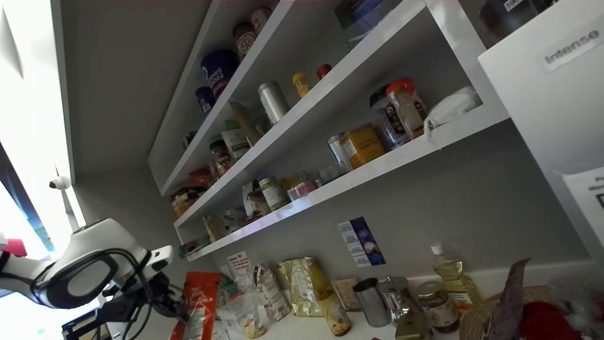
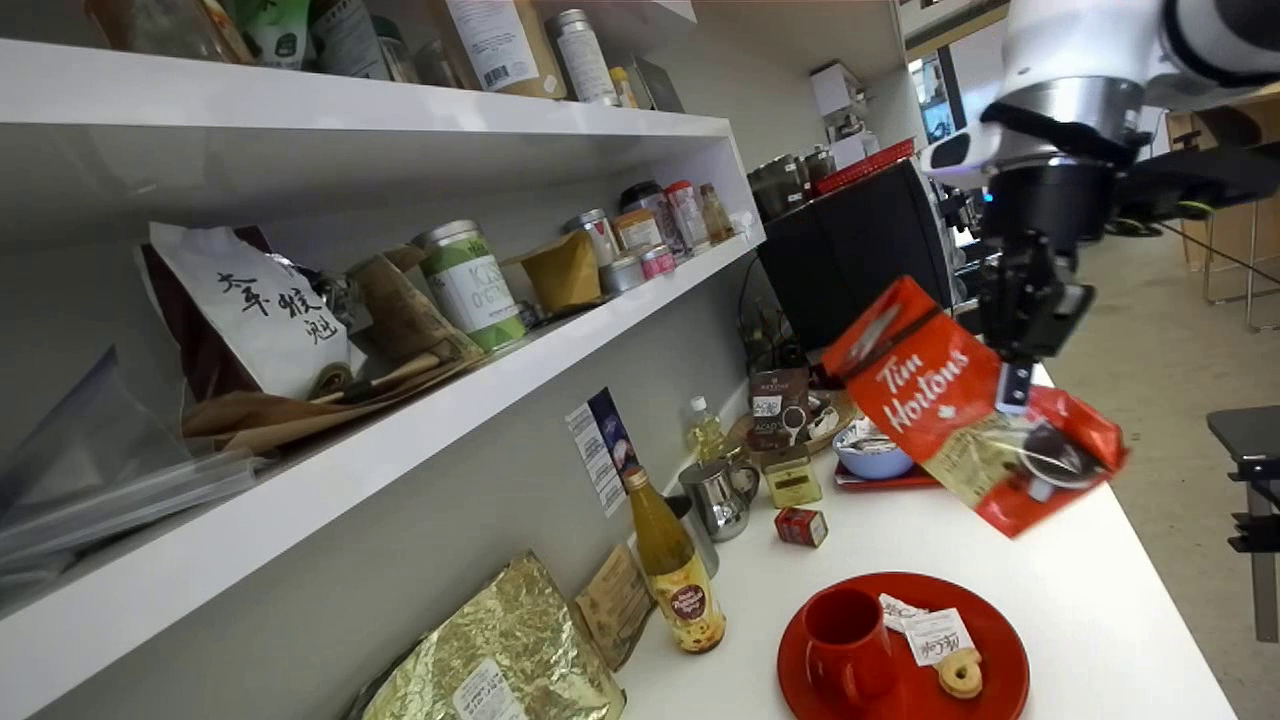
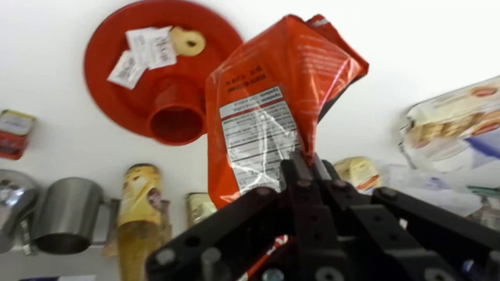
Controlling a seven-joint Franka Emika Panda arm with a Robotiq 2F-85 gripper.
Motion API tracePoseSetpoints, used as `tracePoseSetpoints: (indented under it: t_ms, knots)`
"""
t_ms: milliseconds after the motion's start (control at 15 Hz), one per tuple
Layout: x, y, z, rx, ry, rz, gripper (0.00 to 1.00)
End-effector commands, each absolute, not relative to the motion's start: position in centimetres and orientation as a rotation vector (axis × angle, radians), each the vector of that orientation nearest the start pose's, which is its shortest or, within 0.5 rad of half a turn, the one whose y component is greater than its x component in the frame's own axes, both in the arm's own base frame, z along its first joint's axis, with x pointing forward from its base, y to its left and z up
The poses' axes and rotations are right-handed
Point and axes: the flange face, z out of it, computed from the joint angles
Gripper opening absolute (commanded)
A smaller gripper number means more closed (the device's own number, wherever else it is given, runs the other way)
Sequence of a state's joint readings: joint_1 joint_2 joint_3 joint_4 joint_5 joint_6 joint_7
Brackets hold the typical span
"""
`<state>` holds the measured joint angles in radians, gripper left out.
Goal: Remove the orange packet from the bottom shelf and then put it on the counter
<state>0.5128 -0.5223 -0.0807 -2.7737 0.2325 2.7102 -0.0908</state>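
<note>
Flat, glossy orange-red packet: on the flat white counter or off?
Off: the wrist view shows the packet pinched in the black two-fingered end effector; in an exterior view it hangs tilted above the counter.

The white arm [image 2: 1070,45] reaches in over the long front edge of the counter [image 2: 1100,620], wrist [image 2: 1050,195] bent so the black gripper [image 3: 310,164] points down above the counter's top, its fingers [image 3: 300,167] pinched nearly together.
</note>
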Motion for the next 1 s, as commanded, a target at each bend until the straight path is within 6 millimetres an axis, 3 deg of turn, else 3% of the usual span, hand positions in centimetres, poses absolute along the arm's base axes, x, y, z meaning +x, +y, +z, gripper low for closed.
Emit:
tracePoseSetpoints:
  t_ms: [0,267,533,733,933]
  knots:
    - [31.8,22.8,38.8,-2.668,-0.662,-0.446,0.01]
    - [25.8,30.2,34.3,-2.593,-0.845,-0.314,0.01]
    - [20.8,33.7,27.5,-2.630,-0.906,-0.322,0.01]
    - [19.0,36.3,23.9,-2.666,-0.900,-0.368,0.01]
    - [18.3,38.2,22.9,-2.679,-0.845,-0.412,0.01]
